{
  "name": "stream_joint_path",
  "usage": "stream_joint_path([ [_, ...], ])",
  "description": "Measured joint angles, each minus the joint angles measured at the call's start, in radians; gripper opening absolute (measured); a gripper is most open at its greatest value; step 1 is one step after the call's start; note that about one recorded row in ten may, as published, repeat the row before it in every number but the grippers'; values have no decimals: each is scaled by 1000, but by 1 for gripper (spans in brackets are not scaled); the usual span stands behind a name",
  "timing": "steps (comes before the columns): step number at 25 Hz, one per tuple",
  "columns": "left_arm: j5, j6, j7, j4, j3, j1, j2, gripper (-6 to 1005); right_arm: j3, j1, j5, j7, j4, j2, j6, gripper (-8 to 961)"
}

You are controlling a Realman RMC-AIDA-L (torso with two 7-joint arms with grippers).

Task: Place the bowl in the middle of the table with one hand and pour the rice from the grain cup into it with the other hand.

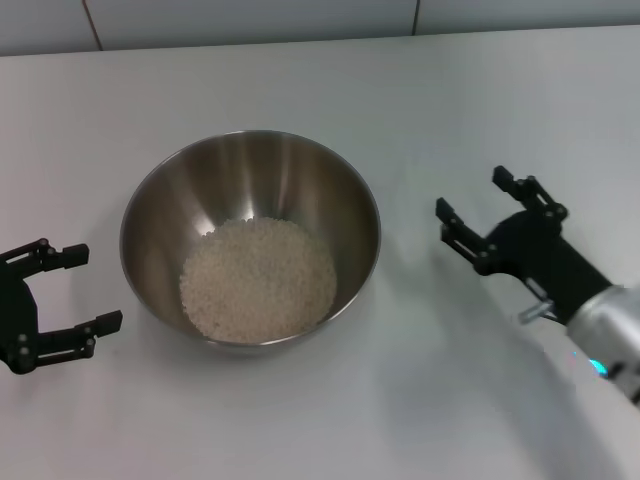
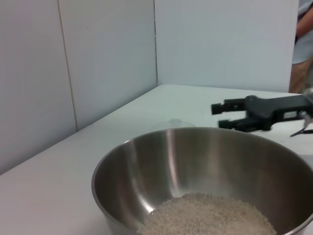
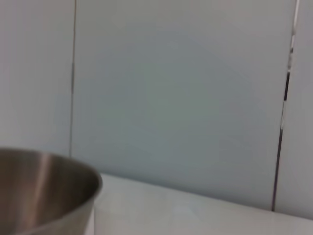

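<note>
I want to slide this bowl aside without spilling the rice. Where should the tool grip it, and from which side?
Grip the thin rim of the bowl on its left, where the open left tool is closest. The walls are wide, smooth and curved, so only the rim fits between fingers. Come in level: the rice sits low inside.

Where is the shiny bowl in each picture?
Head view: the bowl sits mid-table, rice inside, between both open pincers.
Left wrist view: bowl fills the bottom, holding rice.
Right wrist view: only its rim, bottom-left corner.
Shared landmark: the white table.
</note>
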Motion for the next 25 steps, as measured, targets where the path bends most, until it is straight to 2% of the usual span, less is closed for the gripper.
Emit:
stream_joint_path([
  [1, 0, 0, 1, 0, 0, 2, 0, 836, 0, -12, -93, 133, -23, -29, -76, 801],
  [2, 0, 0, 1, 0, 0, 2, 0, 836, 0, -12, -93, 133, -23, -29, -76, 801],
  [3, 0, 0, 3, 0, 0, 3, 1, 836, 2, -11, -202, 281, -83, -50, -191, 801],
  [4, 0, 0, 3, 0, 0, 3, 1, 836, 2, -11, -202, 281, -83, -50, -191, 802],
  [7, 0, 1, 5, -5, 0, 3, 2, 835, 3, 19, -307, 405, -218, -57, -374, 802],
  [8, 0, 1, 5, -6, 0, 3, 2, 835, 2, 60, -376, 470, -328, -58, -472, 802],
  [10, 0, 1, 6, -7, 0, 2, 2, 835, 2, 84, -408, 500, -377, -57, -503, 802],
  [12, 0, 1, 6, -8, 0, 0, 2, 835, 0, 147, -472, 577, -482, -53, -562, 802],
  [13, 0, 1, 6, -8, 0, 0, 2, 835, -18, 209, -509, 645, -574, -45, -600, 802],
  [14, 0, 1, 6, -8, 0, 0, 2, 835, -18, 209, -509, 645, -574, -45, -600, 802],
  [16, 0, 1, 5, -8, 0, -1, 2, 835, -55, 261, -514, 701, -650, -33, -619, 802],
  [17, 0, 2, 2, -6, 2, -3, 3, 835, -83, 286, -512, 729, -694, -23, -623, 802],
  [18, 0, 2, 2, -5, 3, -3, 3, 835, -126, 331, -511, 782, -777, 1, -624, 802],
  [19, 0, 2, 2, -5, 3, -3, 3, 835, -126, 331, -511, 782, -777, 1, -624, 802],
  [20, 1, 2, 2, -3, 3, -3, 3, 835, -150, 355, -511, 810, -825, 16, -625, 802],
  [22, 6, 3, 2, -1, 3, -3, 3, 836, -188, 382, -510, 843, -871, 32, -625, 802],
  [25, 16, 4, 0, 1, 3, -5, 1, 836, -226, 405, -509, 879, -881, 34, -622, 801],
])
